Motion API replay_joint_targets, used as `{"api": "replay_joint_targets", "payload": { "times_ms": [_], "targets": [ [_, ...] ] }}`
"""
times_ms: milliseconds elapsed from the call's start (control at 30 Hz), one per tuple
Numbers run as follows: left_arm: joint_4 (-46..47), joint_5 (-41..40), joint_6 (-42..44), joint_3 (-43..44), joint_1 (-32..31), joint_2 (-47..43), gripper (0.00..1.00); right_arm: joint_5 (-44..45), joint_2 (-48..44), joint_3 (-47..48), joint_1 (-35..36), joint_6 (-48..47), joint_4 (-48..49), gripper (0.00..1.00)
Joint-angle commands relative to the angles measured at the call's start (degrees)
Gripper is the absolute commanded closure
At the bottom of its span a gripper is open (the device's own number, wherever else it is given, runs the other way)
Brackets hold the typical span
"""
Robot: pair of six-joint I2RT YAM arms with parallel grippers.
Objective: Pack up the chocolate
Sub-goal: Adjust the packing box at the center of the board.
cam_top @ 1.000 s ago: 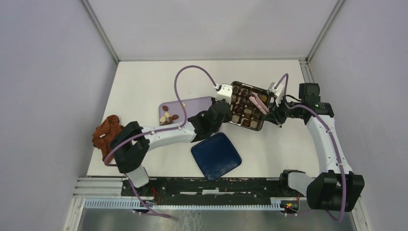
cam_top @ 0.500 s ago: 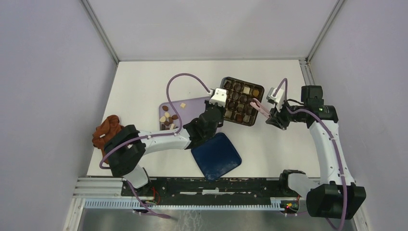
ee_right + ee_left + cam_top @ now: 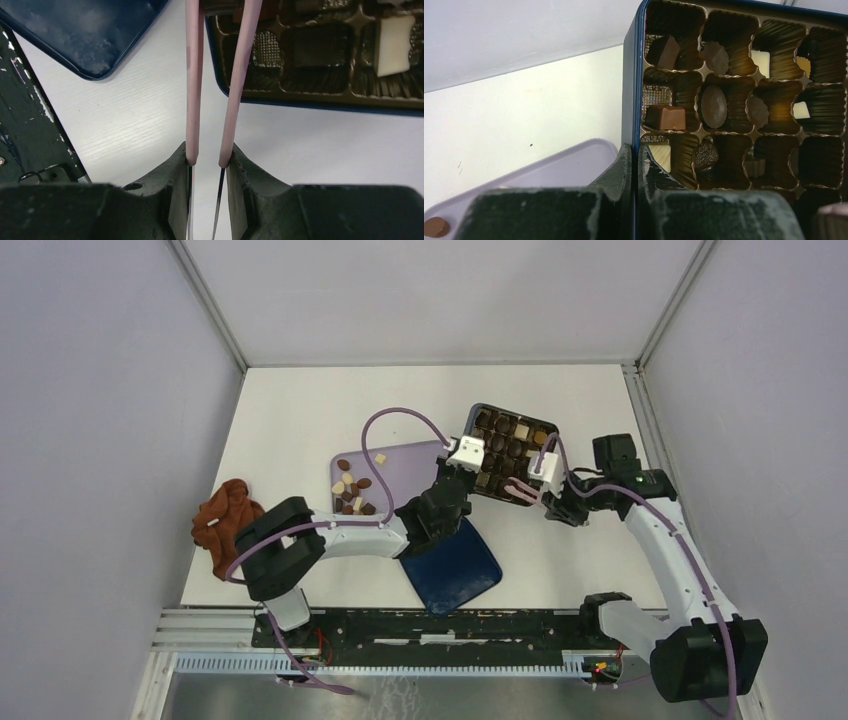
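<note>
Gap from tongs (image 3: 193, 75) to loose chocolate (image 3: 352, 492): leftward past the box (image 3: 627, 85).
My left gripper (image 3: 634, 152) was clenched on the box's left rim; my right gripper (image 3: 206, 157) grasped the tongs, tips over the near edge, pointing at the chocolate on the tray (image 3: 410, 458) left of the box.

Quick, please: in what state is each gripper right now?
Left gripper: closed on the rim of the chocolate box.
Right gripper: closed on the pink tongs.
</note>
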Motion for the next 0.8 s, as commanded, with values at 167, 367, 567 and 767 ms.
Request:
{"api": "replay_joint_targets", "payload": {
  "times_ms": [167,367,567,767],
  "targets": [
    [3.9,-2.0,-5.2,5.9,-1.0,0.9,0.98,14.0,0.6,-2.2,10.0,7.7,9.9,0.93],
    [1.5,-1.9,-8.7,6.2,-1.0,2.1,0.98,16.6,1.8,-3.1,13.1,10.0,11.9,0.92],
    [-0.6,-1.6,-11.3,7.1,-0.9,2.7,0.98,18.3,3.9,-2.7,15.4,11.7,12.9,0.89],
    [-0.9,-2.1,-12.9,6.5,-1.0,2.3,0.98,19.5,5.0,-2.9,16.7,12.3,12.8,0.82]
  ]
}}
